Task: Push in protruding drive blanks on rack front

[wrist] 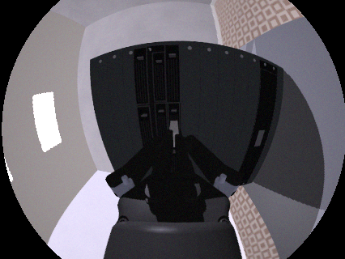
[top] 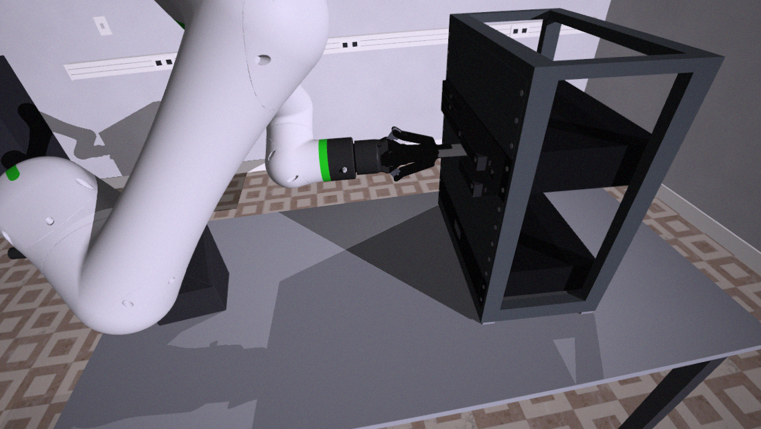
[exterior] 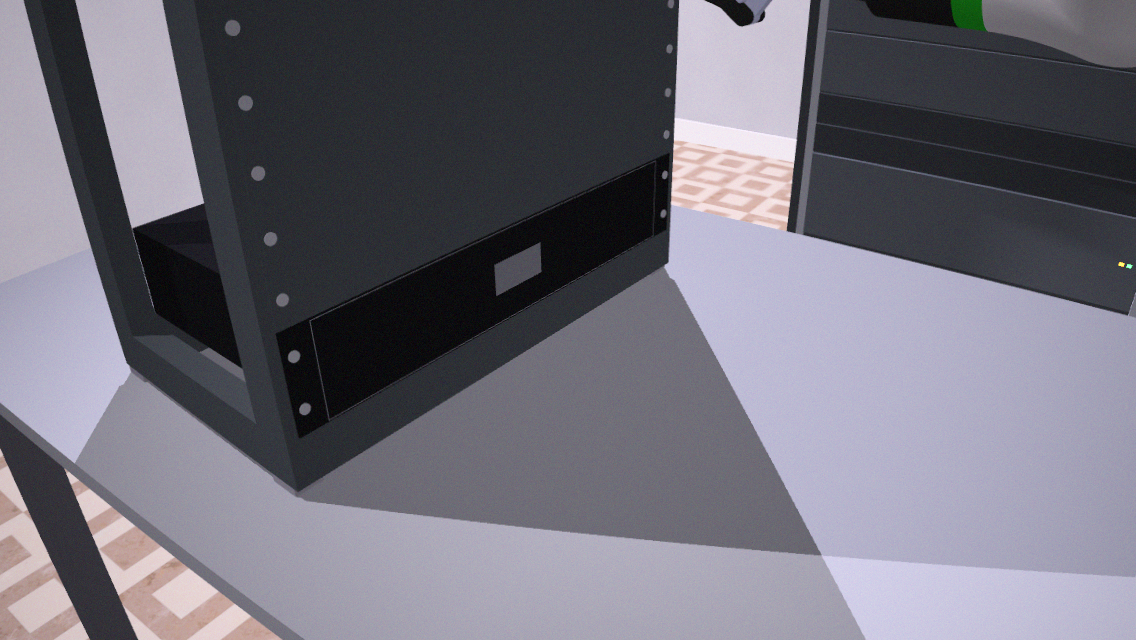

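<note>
The dark rack (top: 517, 213) (exterior: 476, 363) (wrist: 215, 89) stands upright on the table. My gripper (top: 453, 151) (wrist: 174, 126) is shut on a thin drive blank. Its narrow tips point at the rack's front, by the lower group of bays in the wrist view; whether they touch is unclear. In the top view, one drive blank (top: 480, 162) stands proud of the front just right of the tips, and another blank (top: 477, 190) sticks out below it. The wrist view shows slotted blanks (wrist: 140, 81) (wrist: 172, 78) in several bays; their depth is hard to tell, and my fingers hide some. The exterior view misses the bays.
The grey table (top: 372, 346) (exterior: 914, 357) carries the rack near one end. A flat panel with a grey label (exterior: 518, 268) (wrist: 259, 138) is low on the rack front. A dark cabinet (exterior: 938, 182) stands beyond the table. A dark box (top: 210, 282) is by the arm.
</note>
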Tool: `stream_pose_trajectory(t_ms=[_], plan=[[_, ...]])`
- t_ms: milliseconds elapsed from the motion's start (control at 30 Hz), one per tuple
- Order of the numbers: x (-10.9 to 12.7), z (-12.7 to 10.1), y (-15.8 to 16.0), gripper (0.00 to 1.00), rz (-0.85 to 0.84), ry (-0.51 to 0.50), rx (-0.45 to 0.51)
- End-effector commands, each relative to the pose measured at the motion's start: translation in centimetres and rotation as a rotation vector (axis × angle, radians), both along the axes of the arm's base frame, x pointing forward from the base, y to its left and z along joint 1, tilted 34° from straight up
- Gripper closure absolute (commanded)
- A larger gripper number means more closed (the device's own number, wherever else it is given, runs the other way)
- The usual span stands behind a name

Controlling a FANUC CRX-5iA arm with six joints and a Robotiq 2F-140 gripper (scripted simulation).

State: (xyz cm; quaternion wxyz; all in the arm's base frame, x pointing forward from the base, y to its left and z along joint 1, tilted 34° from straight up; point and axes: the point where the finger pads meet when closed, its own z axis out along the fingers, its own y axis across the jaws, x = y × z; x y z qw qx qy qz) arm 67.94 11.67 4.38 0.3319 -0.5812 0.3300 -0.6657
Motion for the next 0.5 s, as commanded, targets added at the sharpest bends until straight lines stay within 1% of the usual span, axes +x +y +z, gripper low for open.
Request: stream_pose_trajectory(t_ms=[0, 467], plan=[[0.08, 0.08, 0.07, 0.9, 0.001, -0.001, 0.001], [0.31, 0.11, 0.06, 0.9, 0.001, -0.001, 0.001]])
